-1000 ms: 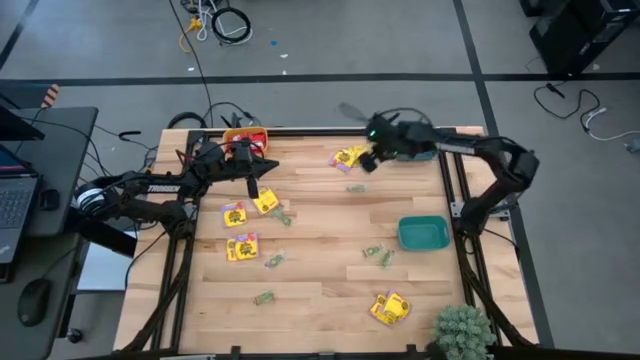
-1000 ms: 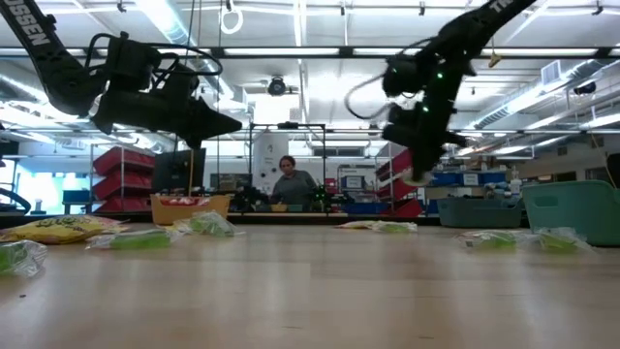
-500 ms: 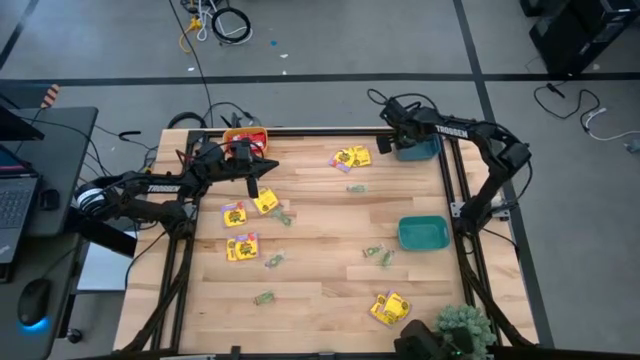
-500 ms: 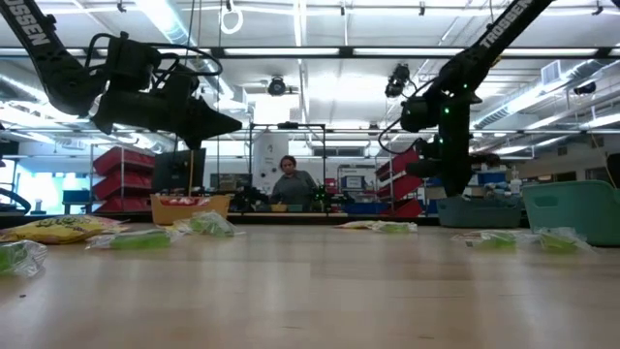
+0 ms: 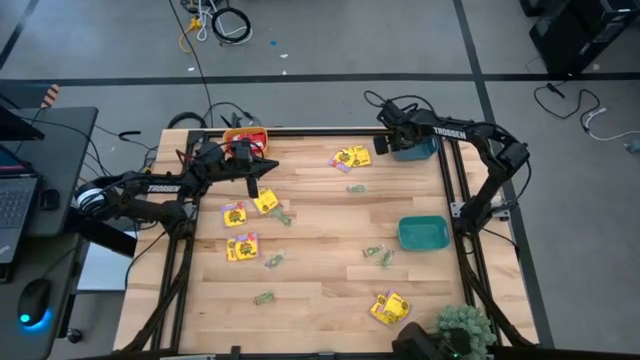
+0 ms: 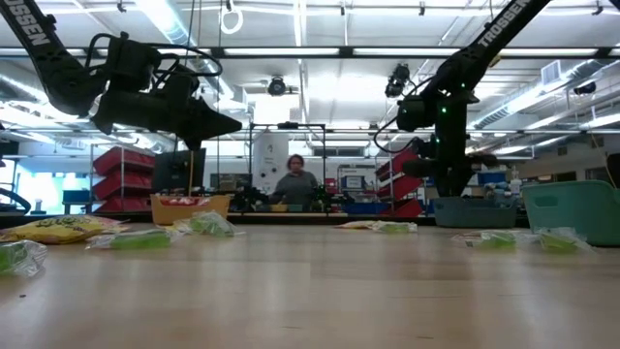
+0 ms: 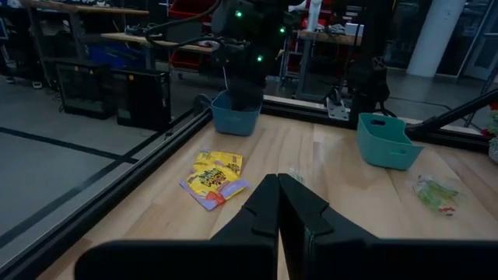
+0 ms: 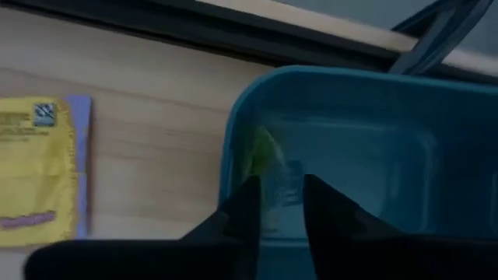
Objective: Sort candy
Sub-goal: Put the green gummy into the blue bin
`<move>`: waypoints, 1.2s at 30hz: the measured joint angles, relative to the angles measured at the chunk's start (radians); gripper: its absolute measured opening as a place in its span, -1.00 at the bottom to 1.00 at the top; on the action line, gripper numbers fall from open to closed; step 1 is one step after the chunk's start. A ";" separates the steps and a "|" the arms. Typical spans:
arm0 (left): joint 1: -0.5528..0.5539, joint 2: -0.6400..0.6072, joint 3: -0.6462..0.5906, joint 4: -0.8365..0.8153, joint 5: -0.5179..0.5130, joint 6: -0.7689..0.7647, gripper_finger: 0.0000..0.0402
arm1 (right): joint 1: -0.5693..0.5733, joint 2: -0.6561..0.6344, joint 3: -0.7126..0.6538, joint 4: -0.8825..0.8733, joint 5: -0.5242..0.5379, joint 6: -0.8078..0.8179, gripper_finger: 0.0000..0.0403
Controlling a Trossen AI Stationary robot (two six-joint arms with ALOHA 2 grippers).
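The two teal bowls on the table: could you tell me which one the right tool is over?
The teal bowl at the table's far right corner, under the right tool. The other teal bowl sits alone farther along the right edge.

On the worktop (image 5: pixel 320 250) I count five groups of yellow candy packets (image 5: pixel 350 158) and about six pale green packets (image 5: pixel 377 254). There are three bowls: one orange bowl (image 5: pixel 245 136) and two teal bowls (image 5: pixel 423 233). Two arms are present, each with one pincer. One plant (image 5: pixel 462 328) stands at the corner.
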 joint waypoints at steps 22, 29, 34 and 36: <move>0.000 0.000 0.000 -0.001 0.000 0.000 -0.97 | 0.367 -0.051 0.000 0.176 -0.326 -0.493 -0.13; 0.000 0.000 0.000 -0.002 0.001 0.000 -0.97 | 0.430 0.062 0.000 0.186 -0.303 -0.547 -0.14; 0.000 0.000 0.000 -0.002 0.001 0.000 -0.97 | 0.433 0.119 0.000 0.172 -0.292 -0.597 -0.14; 0.000 0.000 0.000 -0.002 0.001 0.000 -0.97 | 0.433 0.138 0.000 0.174 -0.292 -0.606 -0.14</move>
